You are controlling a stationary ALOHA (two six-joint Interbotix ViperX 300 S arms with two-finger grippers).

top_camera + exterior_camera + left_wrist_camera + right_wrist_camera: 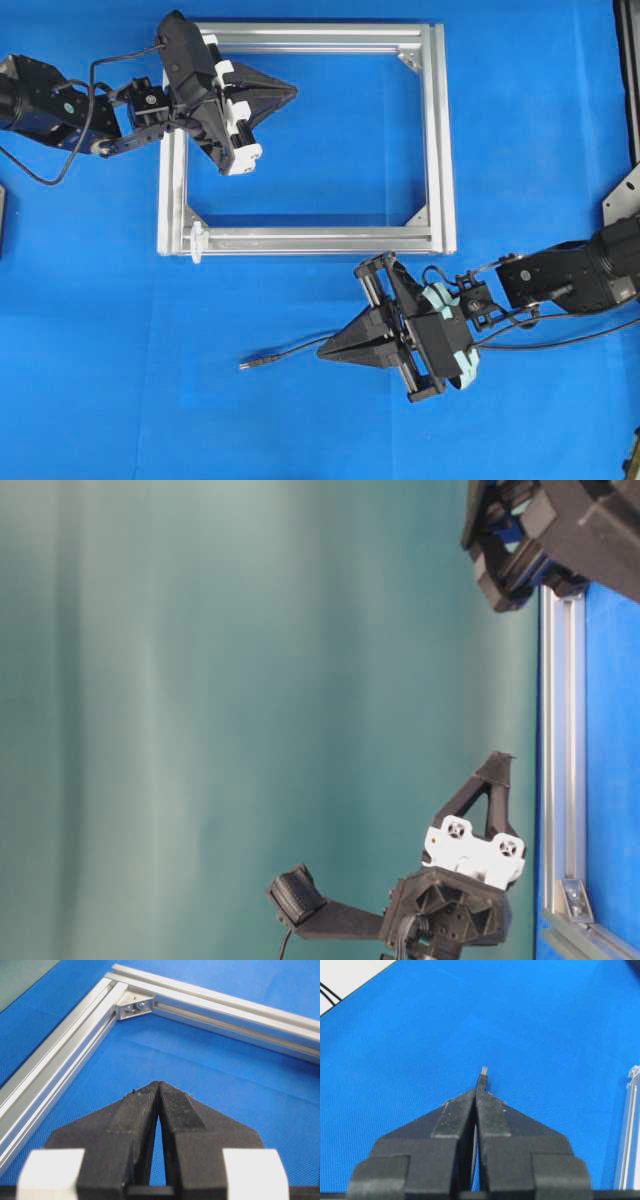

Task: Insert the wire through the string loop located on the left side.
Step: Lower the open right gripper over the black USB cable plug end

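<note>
The wire (290, 355) lies across the blue mat, its brownish plug tip (248, 366) pointing left. My right gripper (322, 352) is shut and empty above the wire a short way behind the plug. In the right wrist view the plug (482, 1077) pokes out just past the closed right gripper (476, 1092). The string loop (196, 240) is a small whitish ring at the lower left corner of the silver frame (435, 140), well left of and above the plug. My left gripper (293, 92) hovers shut and empty inside the frame's upper left part, with its tips (159, 1084) pressed together.
The frame's bottom bar (320, 240) runs between the right gripper and the frame's inside. A frame corner bracket (131, 1007) lies ahead of the left gripper. Black arm cables (560, 340) trail right. The table-level view shows the left gripper (497, 770) beside the frame (560, 730).
</note>
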